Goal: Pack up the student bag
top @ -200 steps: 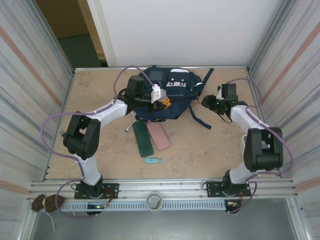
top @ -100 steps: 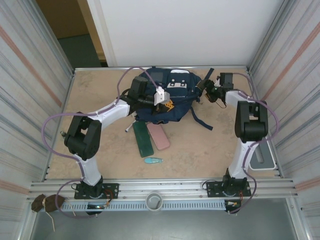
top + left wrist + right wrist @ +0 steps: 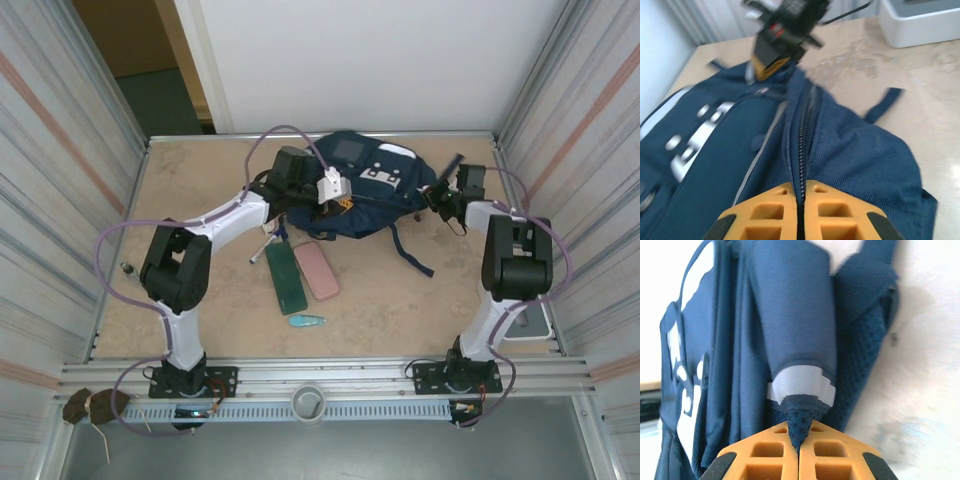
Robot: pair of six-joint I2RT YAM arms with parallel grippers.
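The student bag [image 3: 372, 190], a navy backpack with white labels and a grey patch, lies at the back middle of the table. My left gripper [image 3: 337, 206] is at its near left side, shut on the zipper seam; in the left wrist view the orange fingers [image 3: 765, 212] pinch the bag [image 3: 855, 150] along the zipper line. My right gripper [image 3: 433, 201] is at the bag's right end, shut on a tip of dark mesh strap fabric [image 3: 801, 430] below a white-banded strap of the bag [image 3: 790, 315]. A loose strap [image 3: 410, 250] trails toward the front.
A dark green case [image 3: 287, 278] and a pink case [image 3: 317, 270] lie side by side in front of the bag, with a small teal object [image 3: 307, 321] nearer still. A white tray [image 3: 528, 322] sits at the right wall. Corrugated walls close in both sides.
The right gripper reached the bag's right end and shut on its strap fabric. The bag and the left gripper holding it have shifted slightly right.
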